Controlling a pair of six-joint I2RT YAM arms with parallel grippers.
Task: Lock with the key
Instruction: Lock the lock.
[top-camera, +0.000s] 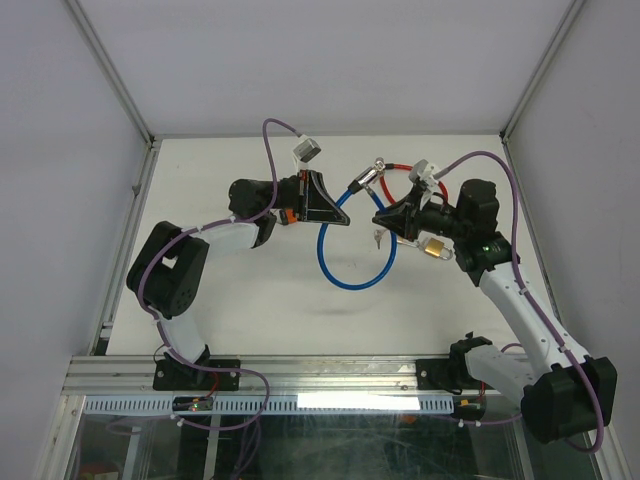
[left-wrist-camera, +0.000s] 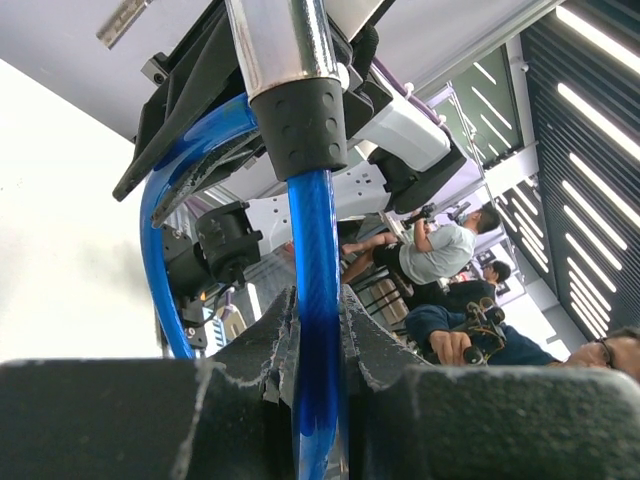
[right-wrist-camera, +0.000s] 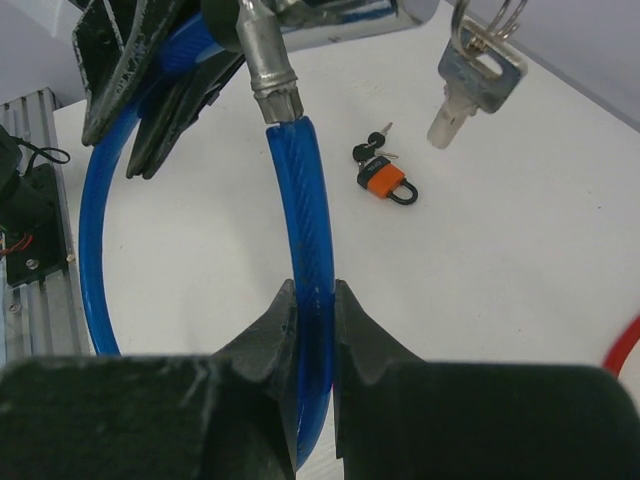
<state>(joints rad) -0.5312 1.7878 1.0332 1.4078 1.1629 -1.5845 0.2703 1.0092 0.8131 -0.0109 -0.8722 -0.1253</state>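
while the left end effector (left-wrist-camera: 318, 315) pinches the blue cable (left-wrist-camera: 312, 220), the right end effector (right-wrist-camera: 312, 300) does too (key (right-wrist-camera: 478, 82) dangling).

Glossy blue plastic sheathes the cable (right-wrist-camera: 300, 230) — lock barrel (left-wrist-camera: 280, 40) polished metal, collar (left-wrist-camera: 310, 120) matt dimpled rubber.

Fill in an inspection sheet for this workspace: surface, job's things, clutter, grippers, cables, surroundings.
Surface: white table, flat.
Job's things: blue cable lock looped above the table, running up to its silver lock body; a key hangs on a ring beside the body.
Clutter: small orange padlock with keys, lying on the table; brass padlock by the right arm; red cable at the far side.
Grippers: left gripper and right gripper each shut on the blue cable lock.
Cables: purple leads run along both arms.
Surroundings: white enclosure walls; people seated beyond.
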